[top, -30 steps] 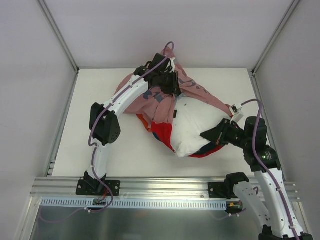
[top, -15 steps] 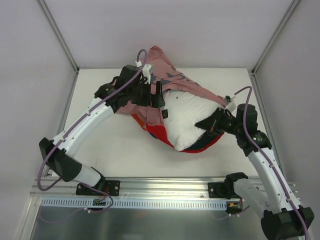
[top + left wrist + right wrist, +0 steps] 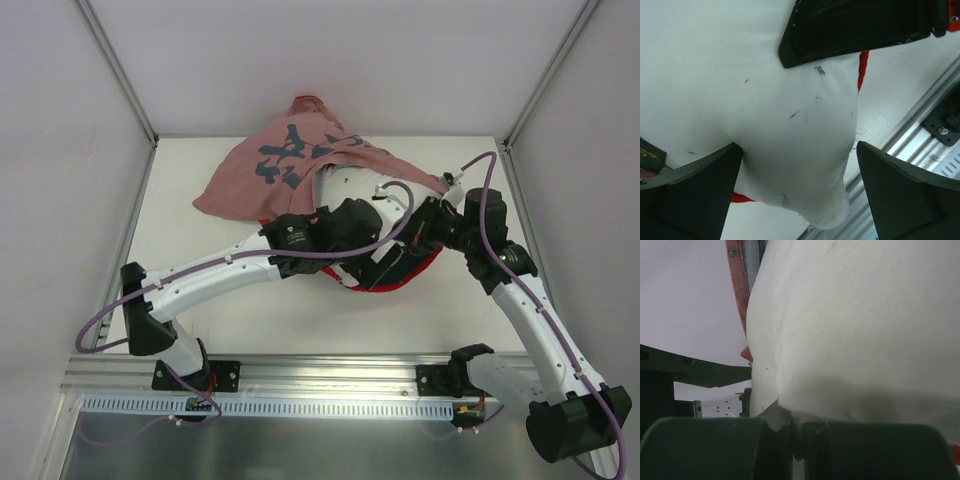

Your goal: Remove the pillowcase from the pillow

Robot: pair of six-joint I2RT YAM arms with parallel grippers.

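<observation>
Left pincer (image 3: 797,187) gapes wide, empty, straddling pillow (image 3: 765,100); right pincer (image 3: 797,440) pinches pillow; pillowcase (image 3: 275,170) lies eleven o'clock.

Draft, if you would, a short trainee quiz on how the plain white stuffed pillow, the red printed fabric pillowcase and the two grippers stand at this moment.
1. True or false: the left gripper stands open, one finger on either side of a corner of the plain white stuffed pillow.
2. In the top view, which side of the large fabric pillowcase faces up where it drapes over the far part of the pillow? A) bright red cartoon print B) faded pink with dark blue characters C) plain white
3. What is the right gripper shut on?

Key: 1 true; 2 B; 3 the pillow's white fabric.
</observation>
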